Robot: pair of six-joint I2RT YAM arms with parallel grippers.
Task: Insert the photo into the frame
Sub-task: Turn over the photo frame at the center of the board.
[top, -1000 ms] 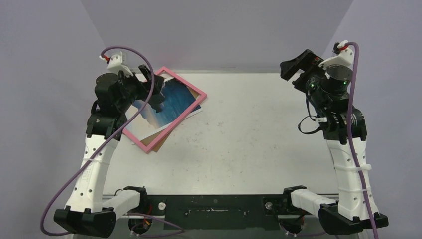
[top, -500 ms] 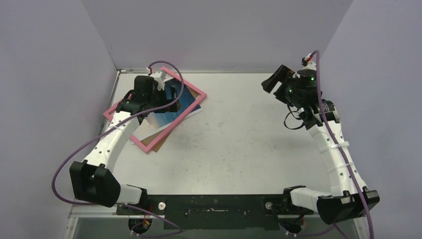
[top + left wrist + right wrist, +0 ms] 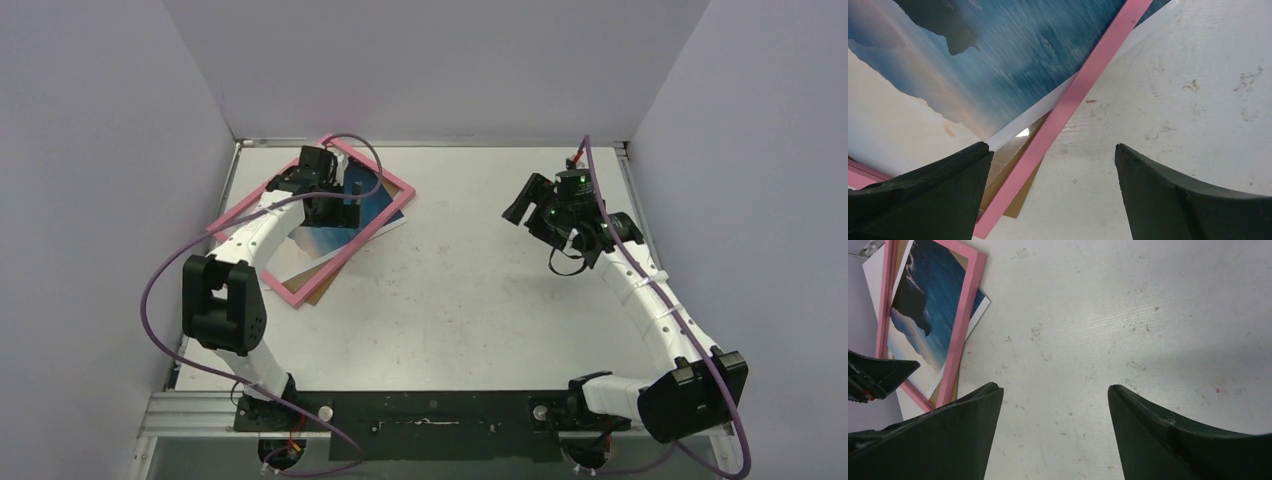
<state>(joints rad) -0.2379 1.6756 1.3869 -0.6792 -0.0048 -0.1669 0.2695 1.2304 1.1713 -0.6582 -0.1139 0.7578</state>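
One brown backing panel [image 3: 1013, 155] under the frame [image 3: 1081, 85] and the photo [image 3: 998, 60].

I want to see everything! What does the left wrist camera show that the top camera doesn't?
Only the left wrist view: the left gripper's open black fingertips up close, and fine streaks in the sea. Only the top view: the whole left arm, the right arm, the right gripper and the pale purple walls. Both: the photo, the pink frame, the brown backing and the white table.

Probably a lab: plain walls [image 3: 430, 70] enclose a scuffed white table [image 3: 480, 300].
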